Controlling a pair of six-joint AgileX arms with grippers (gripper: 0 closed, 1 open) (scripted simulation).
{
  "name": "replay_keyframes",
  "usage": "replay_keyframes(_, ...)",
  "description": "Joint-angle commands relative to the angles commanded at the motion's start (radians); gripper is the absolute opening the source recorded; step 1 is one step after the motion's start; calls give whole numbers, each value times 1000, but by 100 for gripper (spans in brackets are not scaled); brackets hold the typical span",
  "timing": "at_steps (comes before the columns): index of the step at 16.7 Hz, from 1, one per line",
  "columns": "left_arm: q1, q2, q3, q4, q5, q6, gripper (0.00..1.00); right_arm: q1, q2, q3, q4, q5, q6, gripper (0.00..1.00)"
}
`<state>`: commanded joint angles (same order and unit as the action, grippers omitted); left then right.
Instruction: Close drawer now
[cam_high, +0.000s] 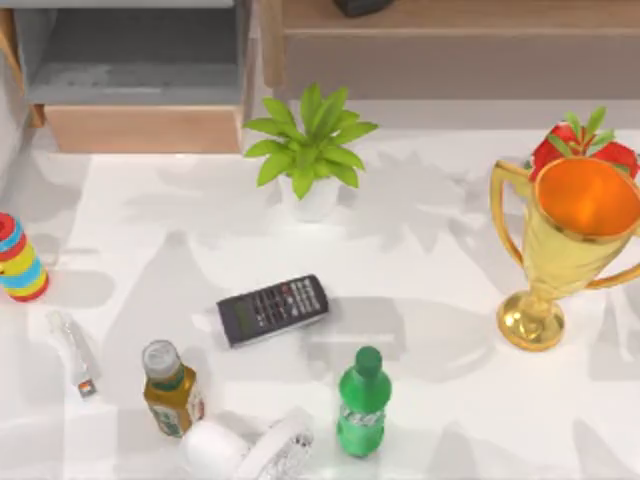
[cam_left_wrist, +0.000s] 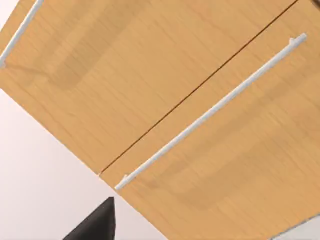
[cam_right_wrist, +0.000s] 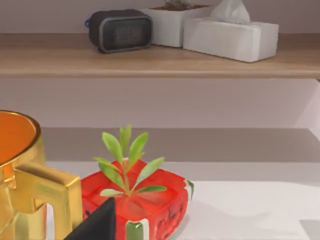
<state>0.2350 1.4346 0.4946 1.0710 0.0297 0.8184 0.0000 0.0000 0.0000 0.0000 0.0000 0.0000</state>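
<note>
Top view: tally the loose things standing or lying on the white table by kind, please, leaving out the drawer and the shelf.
Bottles: 2, the green bottle and the amber bottle
Plants: 2, the potted plant and the red-potted plant
Trophy: 1, the gold trophy
Calculator: 1, the black calculator
Striped toy: 1
Small stick-like item: 1
White object: 1
Total: 9

You see matt tan wood on the drawer (cam_high: 143, 128) front; the trophy (cam_high: 562, 238) is glossy gold metal.
</note>
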Motion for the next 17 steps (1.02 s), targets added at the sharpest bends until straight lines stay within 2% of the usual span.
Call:
replay_keyframes(5,323,198,-60,259,328,372,100,0,0,0,0,0,0,100)
replay_keyframes(7,408,290,-72,338,450,501,100,0,0,0,0,0,0,100)
replay_keyframes(10,472,430,-72,421,607,657,100,0,0,0,0,0,0,100)
replay_keyframes(13,485,532,-61,462,708,751,100,0,0,0,0,0,0,100)
replay_keyframes(17,484,557,-57,470,732,773,100,0,0,0,0,0,0,100)
